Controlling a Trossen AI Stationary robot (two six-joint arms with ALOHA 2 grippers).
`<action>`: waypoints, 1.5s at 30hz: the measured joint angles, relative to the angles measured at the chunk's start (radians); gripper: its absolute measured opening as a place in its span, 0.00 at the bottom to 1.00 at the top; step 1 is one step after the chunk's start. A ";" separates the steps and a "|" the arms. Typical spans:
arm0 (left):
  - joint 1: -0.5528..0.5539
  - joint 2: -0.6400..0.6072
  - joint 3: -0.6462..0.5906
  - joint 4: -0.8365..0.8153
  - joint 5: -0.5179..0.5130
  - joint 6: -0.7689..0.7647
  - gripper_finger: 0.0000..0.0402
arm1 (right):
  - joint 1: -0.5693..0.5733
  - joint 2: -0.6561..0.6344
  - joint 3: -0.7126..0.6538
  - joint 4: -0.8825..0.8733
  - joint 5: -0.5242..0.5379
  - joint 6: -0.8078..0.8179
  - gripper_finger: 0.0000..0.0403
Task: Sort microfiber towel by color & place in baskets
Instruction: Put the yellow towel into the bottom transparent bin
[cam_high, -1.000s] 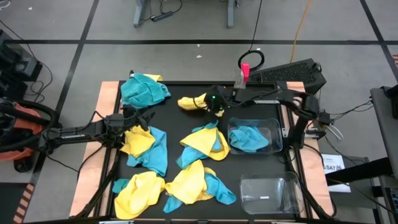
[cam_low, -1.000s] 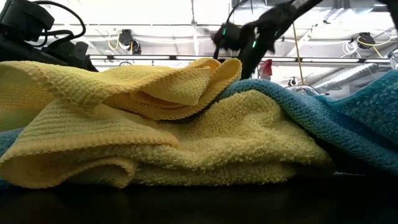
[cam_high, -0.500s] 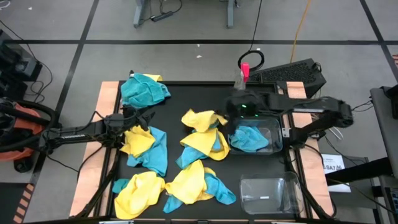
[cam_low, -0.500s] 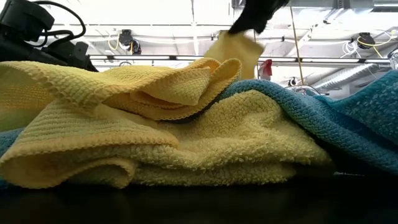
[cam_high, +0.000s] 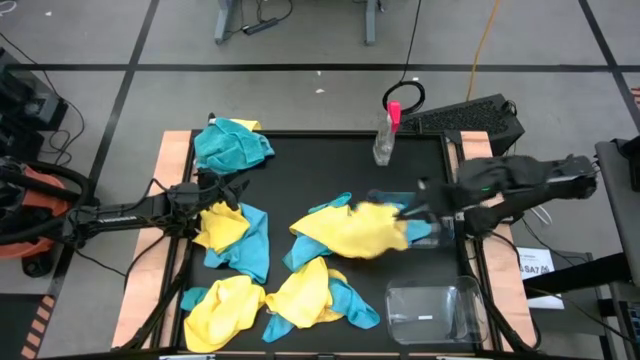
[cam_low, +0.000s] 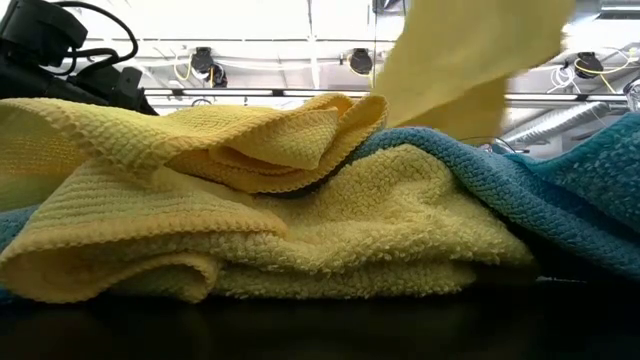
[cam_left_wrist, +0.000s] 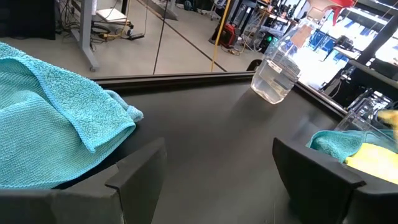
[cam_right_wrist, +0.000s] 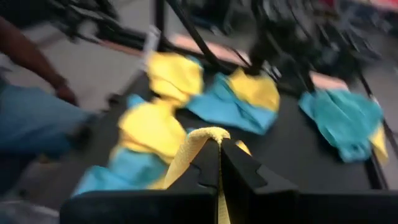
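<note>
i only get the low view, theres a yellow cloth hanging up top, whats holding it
Observer: The right claw, shut on the yellow towel.
Operator: where over the table
Observer: By the basket holding a blue towel.
Operator: other basket got anything
Observer: The near basket looks empty.
Operator: left arm
Observer: The left claw is open, low over the table beside a teal towel.

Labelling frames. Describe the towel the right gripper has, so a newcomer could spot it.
Start at the black table and go to its right side, by the right gripper. The yellow towel hangs pinched there beside the baskets; it alone is lifted, the others lie in heaps.
</note>
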 joint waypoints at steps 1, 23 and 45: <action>0.000 0.000 0.000 0.000 0.000 0.000 0.74 | 0.015 -0.025 0.000 0.000 0.000 0.000 0.00; 0.000 0.000 0.000 0.000 0.000 0.000 0.74 | 0.110 -0.278 0.001 -0.074 -0.301 -0.011 0.00; 0.000 0.000 0.000 0.000 0.000 0.000 0.74 | 0.374 -0.107 -0.198 0.030 -0.417 0.103 0.00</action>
